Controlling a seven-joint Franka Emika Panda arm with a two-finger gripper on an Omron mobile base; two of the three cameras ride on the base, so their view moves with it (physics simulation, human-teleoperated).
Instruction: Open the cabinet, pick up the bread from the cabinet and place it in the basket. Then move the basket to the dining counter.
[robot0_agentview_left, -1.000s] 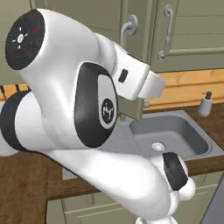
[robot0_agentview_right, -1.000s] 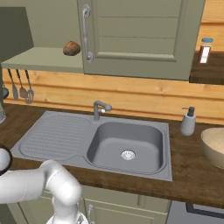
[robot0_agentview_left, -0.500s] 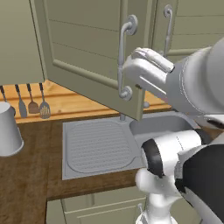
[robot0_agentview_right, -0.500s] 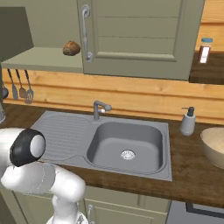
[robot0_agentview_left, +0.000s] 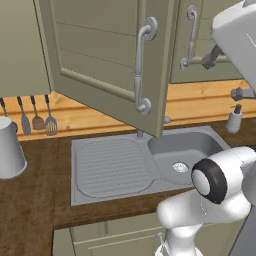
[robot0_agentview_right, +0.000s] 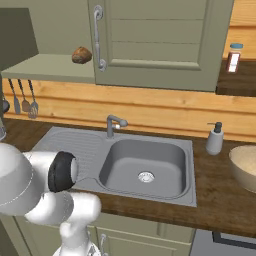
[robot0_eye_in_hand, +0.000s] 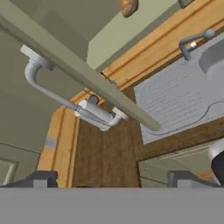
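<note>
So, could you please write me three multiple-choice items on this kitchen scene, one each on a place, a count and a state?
1. Where does the small golden-brown bread lump lie?
A. in the grey sink
B. on the shelf of the sage-green wall cabinet
C. in the round tan basket

2. How many utensils hang on the wooden wall left of the grey sink in the right base view?
A. one
B. four
C. six

3. How does the cabinet's recessed-panel door with the curved grey bar handle stand?
A. swung open
B. fully shut
C. taken off

Answers: 1 B, the bread sits on the open shelf beside the door's handle. 2 B, four hang side by side. 3 A, the door juts out over the sink in the left base view.
</note>
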